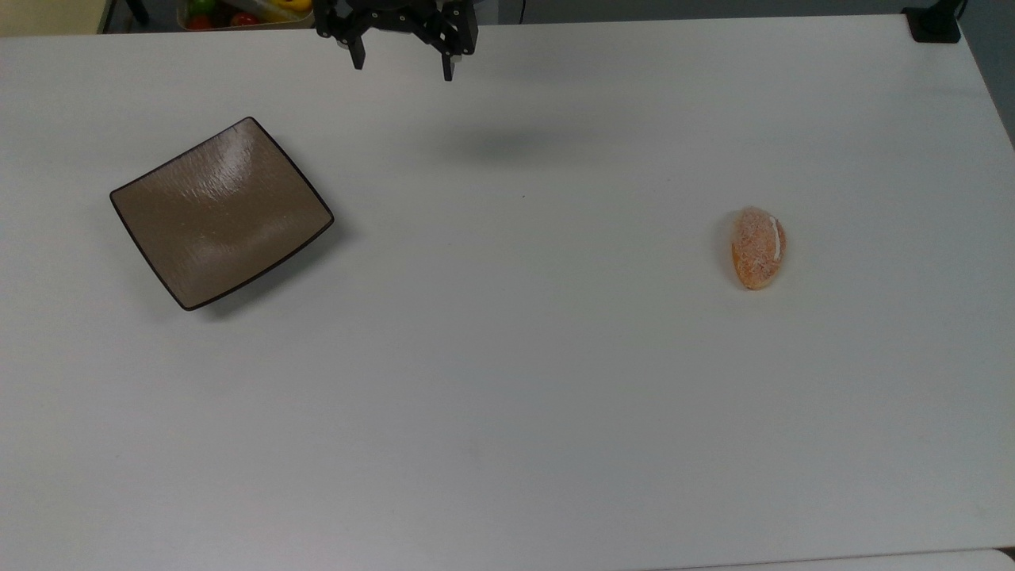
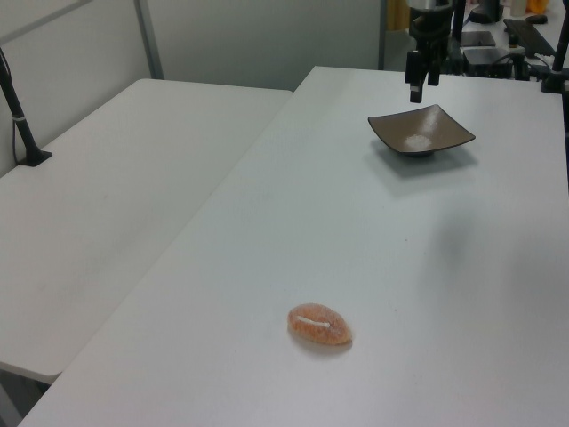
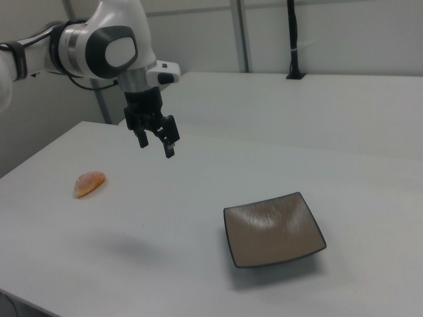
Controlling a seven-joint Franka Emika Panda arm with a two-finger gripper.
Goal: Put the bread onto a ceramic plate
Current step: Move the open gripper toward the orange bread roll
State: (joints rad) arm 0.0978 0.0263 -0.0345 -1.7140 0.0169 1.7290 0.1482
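Plate (image 1: 220, 212) on the white worktop (image 1: 507, 381): square, shallow, glossy brown-taupe ceramic with a thin dark rim and upturned corners. Nothing lies in it; only a pale glare patch shows on its surface in the left view (image 2: 421, 132) and the right view (image 3: 274, 229). It sits turned at an angle to the worktop's edges, toward the top view's left.

Bread (image 1: 758, 247) rests directly on the worktop, toward the top view's right, well apart from the plate. Small oval roll, orange-brown, speckled crust, one white stripe along its top. In the left view it lies near the front (image 2: 319, 326), the plate far behind it; in the right view it lies at the left (image 3: 88, 183), the plate at lower right.

Claw (image 1: 403, 67) hangs above the worktop at its far edge in the top view, between plate and bread, nearer the plate. Its two dark fingers (image 3: 170, 150) are spread apart and hold nothing. Soft shadow of the arm falls on the worktop (image 1: 496, 143) below it.

Bin of coloured items (image 1: 238, 11) beyond the worktop's far edge, contents unclear.
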